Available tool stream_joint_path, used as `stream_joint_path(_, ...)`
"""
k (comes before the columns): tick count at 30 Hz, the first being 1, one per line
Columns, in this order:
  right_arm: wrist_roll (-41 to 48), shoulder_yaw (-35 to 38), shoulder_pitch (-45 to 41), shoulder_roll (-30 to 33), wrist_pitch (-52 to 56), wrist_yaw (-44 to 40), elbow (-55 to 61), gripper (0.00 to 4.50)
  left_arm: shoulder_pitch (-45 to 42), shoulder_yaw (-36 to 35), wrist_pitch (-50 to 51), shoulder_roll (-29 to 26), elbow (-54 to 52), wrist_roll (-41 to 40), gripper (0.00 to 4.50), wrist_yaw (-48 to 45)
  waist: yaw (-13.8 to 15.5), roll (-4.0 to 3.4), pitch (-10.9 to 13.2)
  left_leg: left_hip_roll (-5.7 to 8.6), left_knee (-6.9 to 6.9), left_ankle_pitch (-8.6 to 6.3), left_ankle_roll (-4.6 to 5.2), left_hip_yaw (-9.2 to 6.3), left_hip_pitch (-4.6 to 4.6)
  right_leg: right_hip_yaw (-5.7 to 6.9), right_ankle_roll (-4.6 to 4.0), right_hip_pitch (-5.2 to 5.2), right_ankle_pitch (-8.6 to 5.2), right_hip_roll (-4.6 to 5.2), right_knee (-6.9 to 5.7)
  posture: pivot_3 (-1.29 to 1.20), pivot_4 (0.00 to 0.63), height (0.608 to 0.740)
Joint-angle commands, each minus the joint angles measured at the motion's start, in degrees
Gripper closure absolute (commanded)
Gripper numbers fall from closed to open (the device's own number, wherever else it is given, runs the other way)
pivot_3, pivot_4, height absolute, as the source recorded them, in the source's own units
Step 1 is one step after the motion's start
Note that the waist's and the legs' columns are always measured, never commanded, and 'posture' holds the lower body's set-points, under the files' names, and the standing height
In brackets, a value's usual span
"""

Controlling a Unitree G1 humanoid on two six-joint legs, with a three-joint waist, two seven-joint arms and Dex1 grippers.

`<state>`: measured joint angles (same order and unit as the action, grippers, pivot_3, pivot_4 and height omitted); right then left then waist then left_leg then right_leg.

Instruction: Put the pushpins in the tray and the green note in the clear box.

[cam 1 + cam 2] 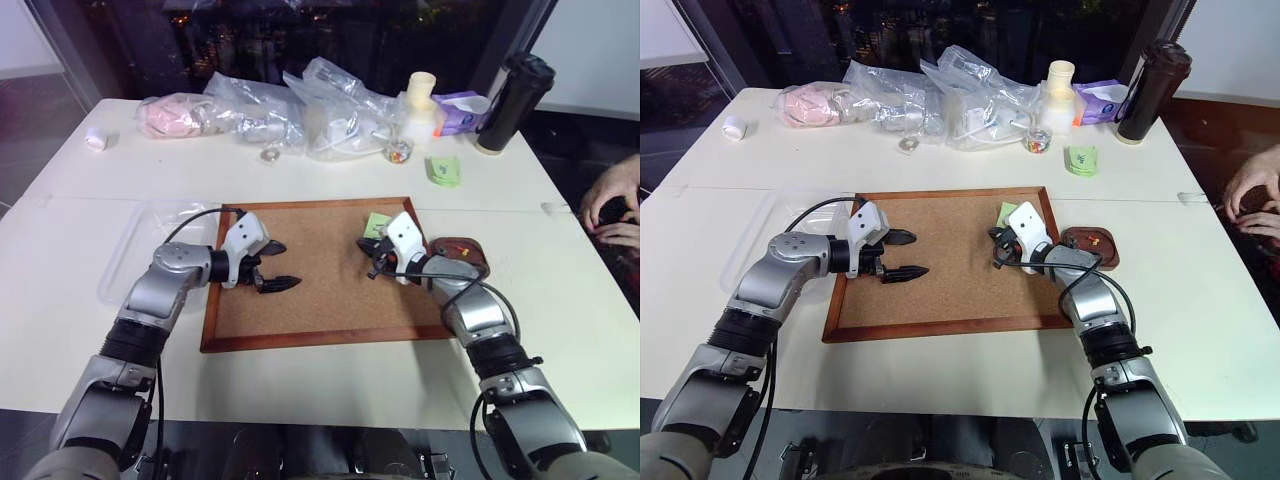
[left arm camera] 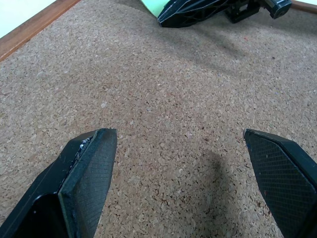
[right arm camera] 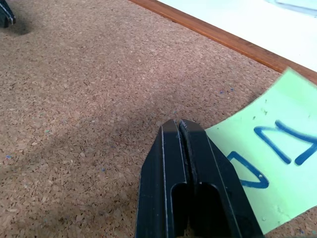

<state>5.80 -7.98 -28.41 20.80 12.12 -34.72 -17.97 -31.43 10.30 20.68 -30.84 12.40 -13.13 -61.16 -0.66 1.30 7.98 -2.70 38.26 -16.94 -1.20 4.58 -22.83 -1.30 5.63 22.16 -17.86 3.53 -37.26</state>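
Green note [image 3: 277,163] lies just beside right claw [image 3: 181,130]; fingers pressed together.

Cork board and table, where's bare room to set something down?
Free: the cork board between the left gripper and right gripper, and the table strip in front of the board. Crowded: the far edge, with plastic bags, a bottle and a dark tumbler.

Light-green note [image 3: 277,148], blue marks; tray [image 1: 1090,247] reddish-brown, possibly coloured specks inside.
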Motion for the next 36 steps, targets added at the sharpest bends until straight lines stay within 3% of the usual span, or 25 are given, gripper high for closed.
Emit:
stream_joint_path(1, -0.72, 1.79, 1.87, 0.2, 0.25, 1.99, 0.59, 4.46, -1.39, -1.32, -0.59, 0.2, -0.65, -0.48, 0.0, -0.03, 0.05, 0.0, 0.0, 0.0, 0.0, 0.0, 0.0, 0.0, 0.0, 0.0, 0.0, 0.0, 0.0, 0.0, 0.0, 0.0, 0.15, 0.74)
stream_joint_path(5, 1.73, 3.97, 3.83, 0.25, -0.64, 1.9, 6.26, 4.46, -1.35, -1.08, -0.44, 0.33, -0.7, -0.43, 0.0, -0.09, 0.02, 0.0, 0.0, 0.01, 0.0, 0.01, -0.02, 0.0, -0.04, 0.0, 0.0, 0.04, 0.0, 0.02, 0.0, 0.0, 0.15, 0.74)
stream_joint_path(8, 3.38, 5.1, 6.26, 0.33, -0.82, 0.96, 11.53, 3.67, -1.01, -0.84, -0.1, 0.39, -0.97, -0.41, 0.0, -0.2, -0.08, -0.02, 0.01, 0.0, -0.01, 0.02, -0.03, 0.0, -0.08, 0.0, 0.0, 0.09, 0.0, 0.0, 0.01, 0.0, 0.15, 0.74)
stream_joint_path(15, 5.56, 6.09, 11.25, 1.13, 3.7, 0.85, 22.25, 0.06, -0.41, -0.55, 0.44, 0.4, -1.4, -0.3, 0.0, -0.43, -0.18, -0.03, 0.02, -0.02, -0.02, -0.03, 0.04, 0.01, -0.11, -0.01, 0.0, 0.15, 0.0, -0.06, 0.01, 0.0, 0.15, 0.74)
stream_joint_path(21, 2.06, 5.63, 10.61, 2.28, 2.2, 2.08, 17.64, 0.02, -0.4, -0.36, 0.7, 0.68, -1.46, -0.36, 0.0, -0.52, -0.09, -0.03, 0.02, 0.03, -0.02, -0.05, 0.09, 0.02, -0.11, -0.01, 0.0, 0.15, 0.0, -0.04, 0.01, 0.0, 0.15, 0.74)
stream_joint_path(30, 0.52, 6.05, 2.85, 1.09, -4.92, 2.19, -0.11, 0.02, -0.83, -0.33, 1.05, 0.92, -1.27, -0.24, 0.0, -0.73, -0.26, -0.03, 0.02, 0.04, -0.01, 0.05, -0.08, 0.04, -0.09, -0.02, 0.01, 0.15, 0.0, -0.08, 0.01, 0.0, 0.15, 0.74)
stream_joint_path(33, 0.7, 6.78, -2.23, 0.45, -6.04, 1.72, -10.91, 0.02, -0.58, -0.41, 1.52, 0.9, -1.72, -0.3, 0.0, -0.62, -0.39, -0.02, 0.02, 0.04, -0.01, 0.08, -0.14, 0.09, 0.0, -0.04, 0.01, 0.09, 0.01, -0.08, -0.01, 0.0, 0.15, 0.74)
stream_joint_path(36, 0.83, 5.86, -3.23, 0.51, -6.3, -1.21, -15.48, 0.8, -0.02, -0.58, 1.88, 0.74, -2.32, -0.38, 0.0, -0.54, -0.22, -0.02, 0.01, 0.02, -0.02, 0.08, -0.14, 0.09, 0.11, -0.04, 0.01, -0.03, 0.01, -0.08, -0.01, 0.0, 0.15, 0.74)
